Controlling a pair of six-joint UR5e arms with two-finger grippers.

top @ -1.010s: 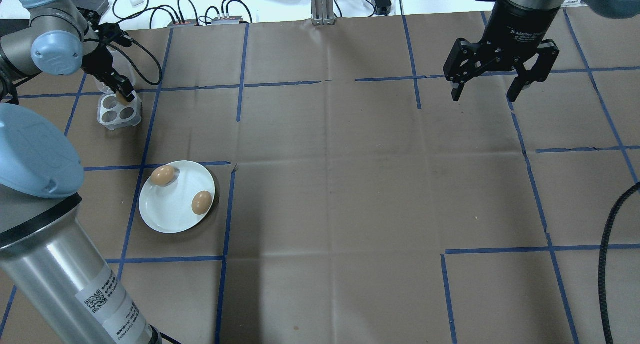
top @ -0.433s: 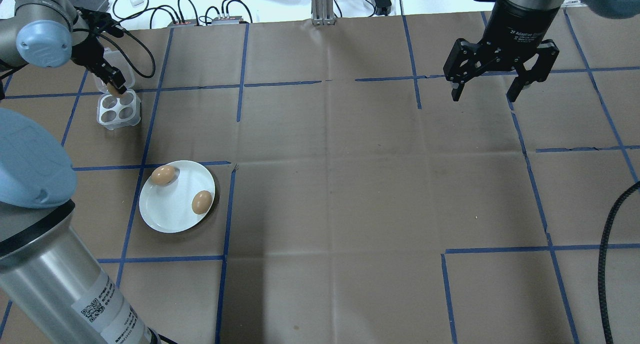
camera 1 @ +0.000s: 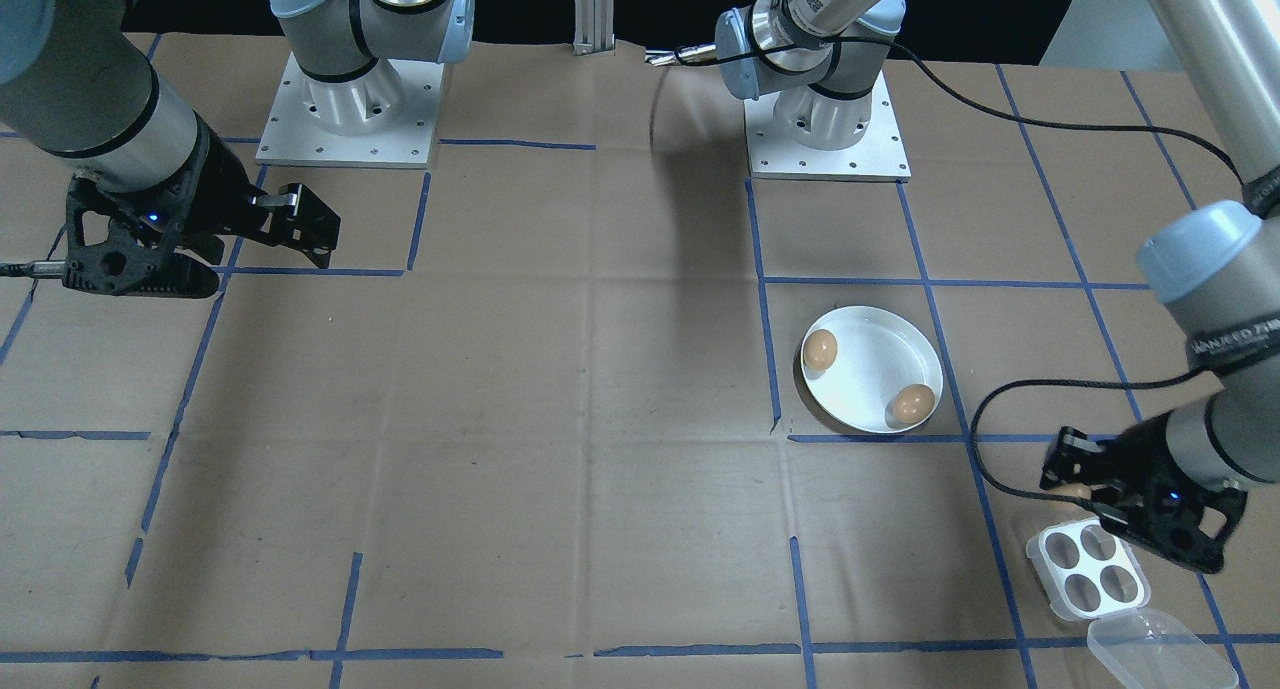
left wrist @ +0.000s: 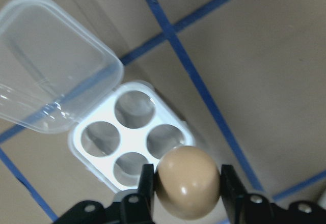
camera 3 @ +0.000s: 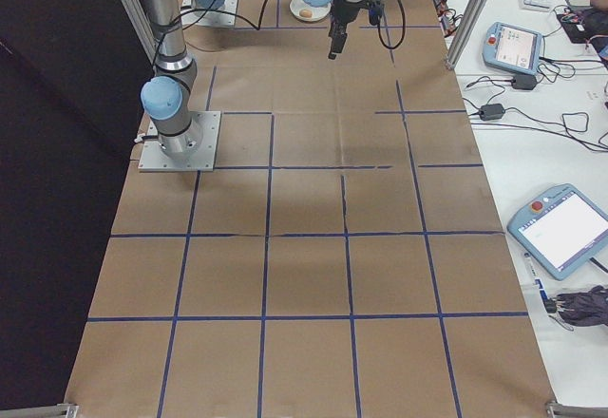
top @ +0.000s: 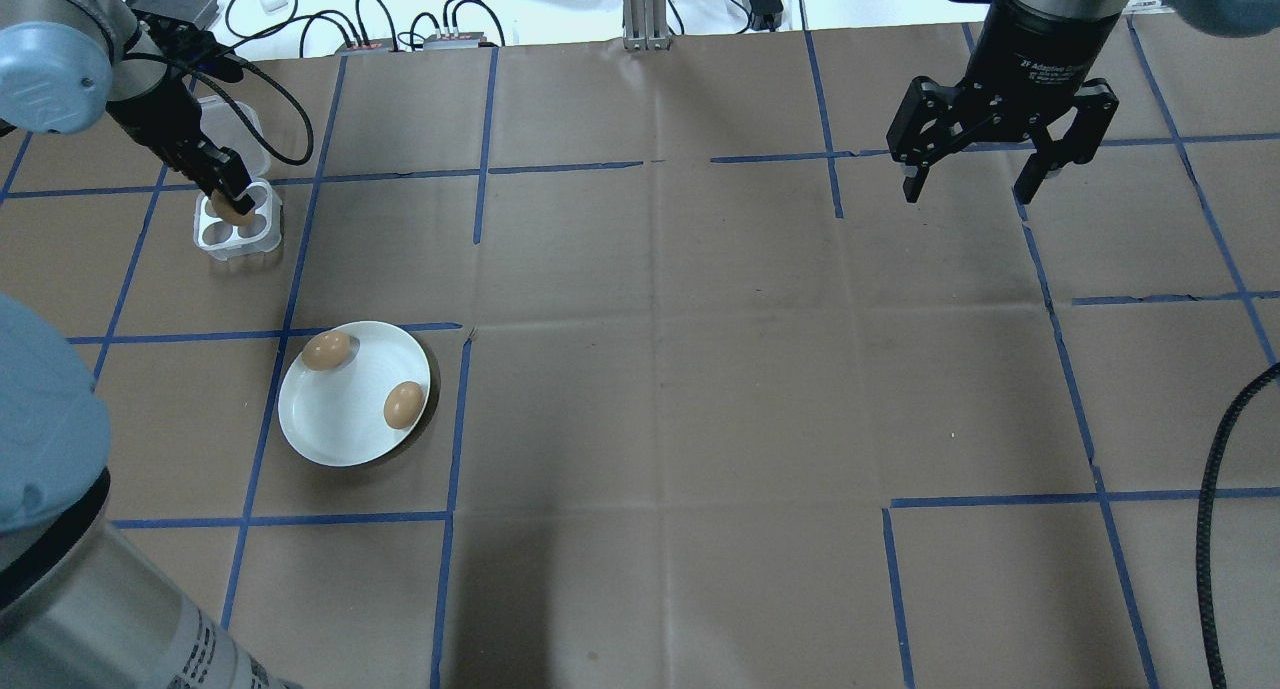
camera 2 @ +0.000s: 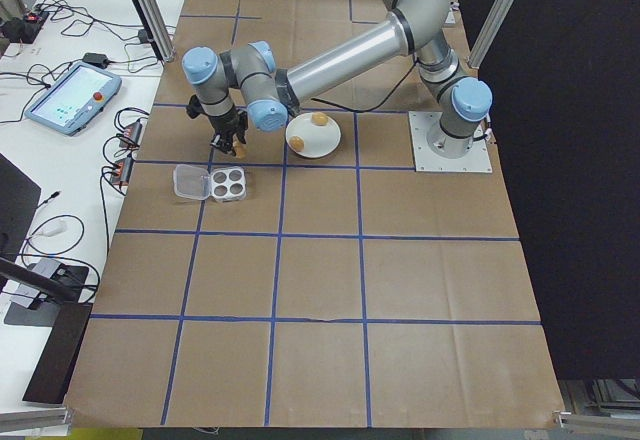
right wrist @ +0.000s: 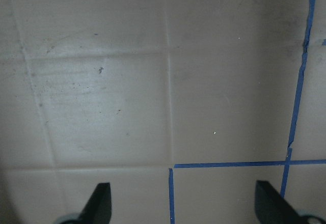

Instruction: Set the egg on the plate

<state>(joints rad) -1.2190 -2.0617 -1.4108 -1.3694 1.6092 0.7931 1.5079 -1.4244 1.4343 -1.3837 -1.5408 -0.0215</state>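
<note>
The left gripper [left wrist: 187, 183] gripped a brown egg [left wrist: 187, 181] above the egg tray [left wrist: 133, 135]; the plate [top: 345, 424] carried two eggs. The right gripper [top: 974, 177] hung wide open.

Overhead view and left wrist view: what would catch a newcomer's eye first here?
The left gripper, shut on a brown egg, hangs above the egg tray, whose four cups are empty and whose clear lid lies open. Nearer the robot, a white plate already holds two eggs. The right gripper hangs open far across the table.
</note>
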